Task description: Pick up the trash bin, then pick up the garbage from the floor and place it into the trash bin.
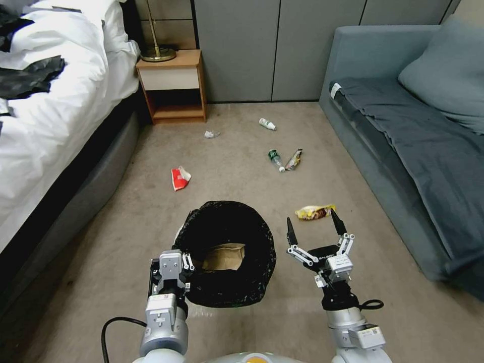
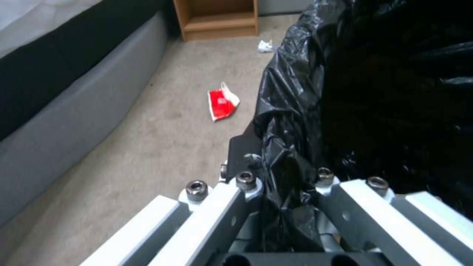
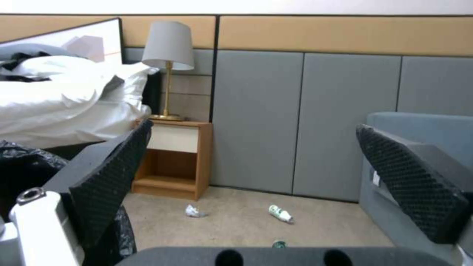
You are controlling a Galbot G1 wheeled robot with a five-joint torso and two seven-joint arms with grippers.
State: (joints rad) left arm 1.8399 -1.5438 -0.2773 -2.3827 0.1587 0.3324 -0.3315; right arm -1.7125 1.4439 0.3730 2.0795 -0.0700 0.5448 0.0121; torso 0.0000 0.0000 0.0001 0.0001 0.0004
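Gripped trash bin [image 1: 229,252] rim with left pincer [image 1: 184,262]; spread right pincer [image 1: 312,229] wide near yellow wrapper [image 1: 313,212].

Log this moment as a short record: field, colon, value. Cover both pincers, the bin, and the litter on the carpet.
left pincer: shut on the trash bin's left rim, bag liner pinched between its fingers
right pincer: open, holding nothing, just short of the yellow wrapper
trash bin: held by the left pincer, black liner over the rim
in bin: brown paper bag
on floor: yellow wrapper, red-white packet, green-labelled bottle, brown wrapper, white bottle, crumpled tissue
surroundings: bed at left, sofa at right, nightstand with lamp ahead
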